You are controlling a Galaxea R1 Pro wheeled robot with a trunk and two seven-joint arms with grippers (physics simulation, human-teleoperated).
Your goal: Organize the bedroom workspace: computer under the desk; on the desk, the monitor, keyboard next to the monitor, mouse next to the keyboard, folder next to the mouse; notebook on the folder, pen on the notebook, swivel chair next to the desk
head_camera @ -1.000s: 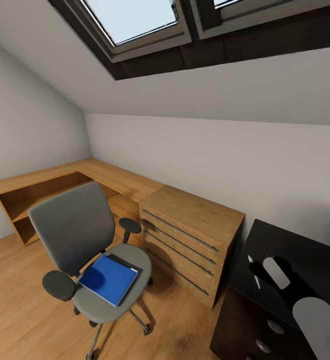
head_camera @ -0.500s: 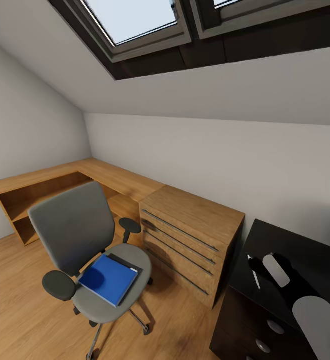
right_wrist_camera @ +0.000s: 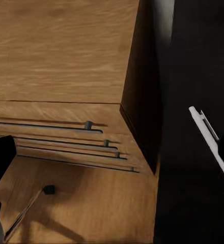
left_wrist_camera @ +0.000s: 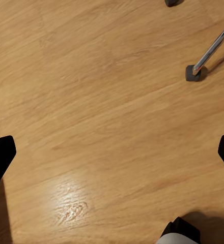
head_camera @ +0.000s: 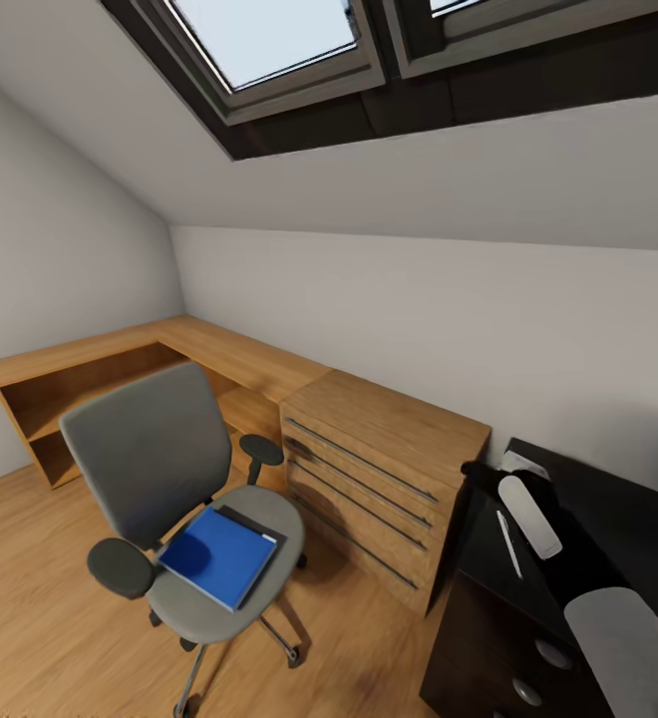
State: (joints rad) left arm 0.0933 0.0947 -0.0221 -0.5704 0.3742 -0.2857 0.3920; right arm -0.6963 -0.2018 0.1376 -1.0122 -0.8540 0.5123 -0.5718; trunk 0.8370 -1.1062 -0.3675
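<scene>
The grey swivel chair [head_camera: 150, 459] stands on the wood floor with the blue folder [head_camera: 217, 555] flat on its seat. A thin dark slab [head_camera: 261, 526] peeks out from under the folder's far edge; I cannot tell if it is the notebook. The whitish pen [head_camera: 508, 543] [right_wrist_camera: 207, 131] lies loose on a black top [head_camera: 608, 519]. My right gripper [head_camera: 477, 475] [right_wrist_camera: 112, 157] hangs open over that top's end beside the wooden drawers, with the pen off to one side of its fingers. My left gripper [left_wrist_camera: 112, 152] is open above bare floor near a chrome chair leg [left_wrist_camera: 211, 51].
Low light-wood cabinets [head_camera: 90, 359] run along the left and back walls, ending in a drawer unit [head_camera: 379, 469] against the black top. Dark drawers with round knobs [head_camera: 548, 653] sit below that top. The sloped ceiling carries skylights [head_camera: 269, 50]. Open floor lies left of the chair.
My right arm has swung toward the far left end of the black top, off the pen, which stays lying there. The view shifted slightly.
</scene>
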